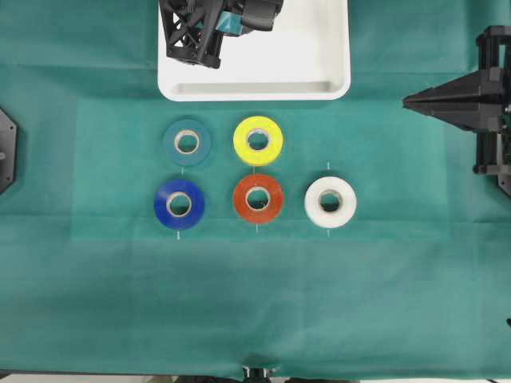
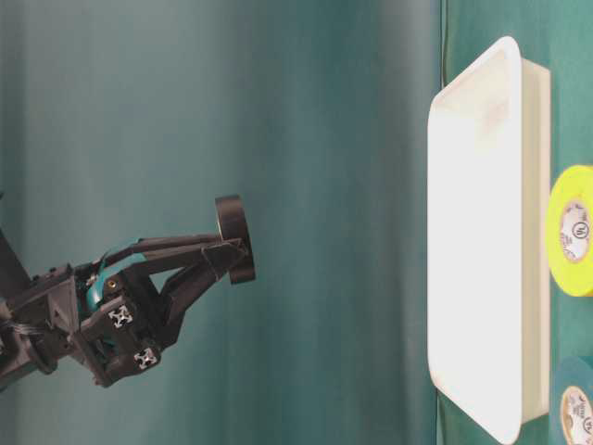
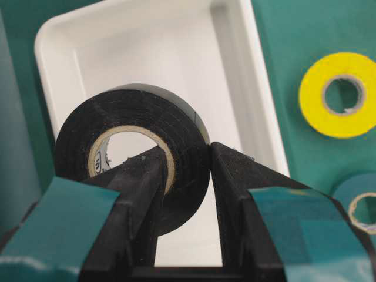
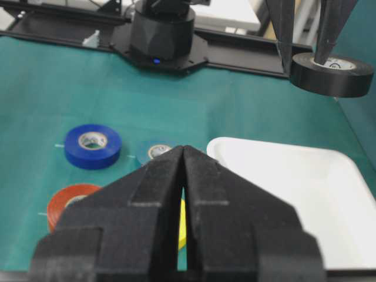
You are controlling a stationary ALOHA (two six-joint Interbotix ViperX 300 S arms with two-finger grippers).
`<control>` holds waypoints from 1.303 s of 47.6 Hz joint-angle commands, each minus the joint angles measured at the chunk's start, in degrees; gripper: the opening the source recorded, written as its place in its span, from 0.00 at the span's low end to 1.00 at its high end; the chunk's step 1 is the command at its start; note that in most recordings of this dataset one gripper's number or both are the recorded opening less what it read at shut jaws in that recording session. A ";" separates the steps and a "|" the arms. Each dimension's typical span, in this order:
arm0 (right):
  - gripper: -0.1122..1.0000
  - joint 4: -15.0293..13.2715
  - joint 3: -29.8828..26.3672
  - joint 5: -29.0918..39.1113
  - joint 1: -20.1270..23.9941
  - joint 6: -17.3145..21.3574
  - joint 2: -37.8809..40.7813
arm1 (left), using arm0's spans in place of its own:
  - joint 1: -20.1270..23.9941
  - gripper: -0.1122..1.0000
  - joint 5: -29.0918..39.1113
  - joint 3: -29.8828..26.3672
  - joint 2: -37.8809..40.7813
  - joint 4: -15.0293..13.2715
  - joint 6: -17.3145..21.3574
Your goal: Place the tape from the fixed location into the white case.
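Gripped in the left claw [image 3: 179, 176]: the tape [image 3: 132, 158], one finger through its core, held above the white case [image 3: 176, 64] (height plain only from table level). Farther off, right claw [image 4: 182, 158] pinched shut, holding nothing.

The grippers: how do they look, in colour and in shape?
Both are black. The left gripper has long tapering fingers with teal tape near their base, and a truss-like black frame behind. The right gripper has wide, blocky, wedge-shaped fingers.
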 commanded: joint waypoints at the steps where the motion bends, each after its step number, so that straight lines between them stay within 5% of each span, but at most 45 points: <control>1: 0.10 -0.09 -1.58 -0.26 -0.09 0.00 0.18 | 0.00 0.29 -0.53 -0.79 -1.85 0.00 0.00; 24: 0.10 -0.09 -1.58 -0.35 -0.18 -0.18 0.09 | -0.09 0.29 -1.32 1.49 0.09 -0.18 -0.09; 62: 0.10 -0.44 -1.41 -0.53 -0.18 -0.18 0.35 | 3.60 0.29 -21.88 14.50 11.07 -0.26 -0.09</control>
